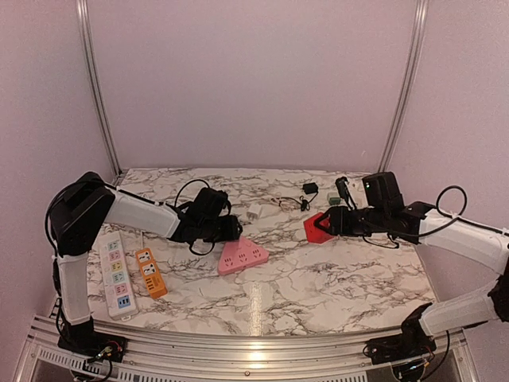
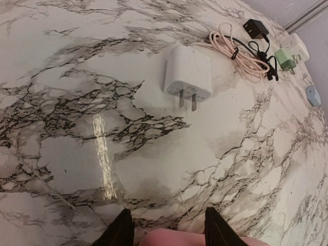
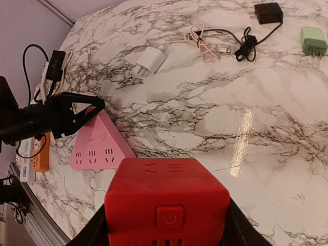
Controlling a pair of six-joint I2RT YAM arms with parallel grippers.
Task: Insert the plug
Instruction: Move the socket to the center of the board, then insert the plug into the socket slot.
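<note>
The white plug (image 2: 188, 76) lies flat on the marble with its two prongs toward my left wrist camera; it also shows in the top view (image 1: 254, 213) and the right wrist view (image 3: 148, 60). My left gripper (image 2: 165, 212) sits at the apex of the pink triangular power strip (image 1: 243, 257), fingers closed in on its tip (image 2: 174, 238). My right gripper (image 3: 166, 225) is shut on a red cube socket (image 3: 166, 200), held well above the table right of centre (image 1: 316, 228). The cube's top face shows socket slots.
A white power strip (image 1: 115, 274) and an orange one (image 1: 150, 272) lie at the left. At the back lie a coiled pink cable (image 2: 241, 54), a black adapter (image 2: 254, 28) and a green adapter (image 2: 285, 58). A metal rail runs along the near table edge.
</note>
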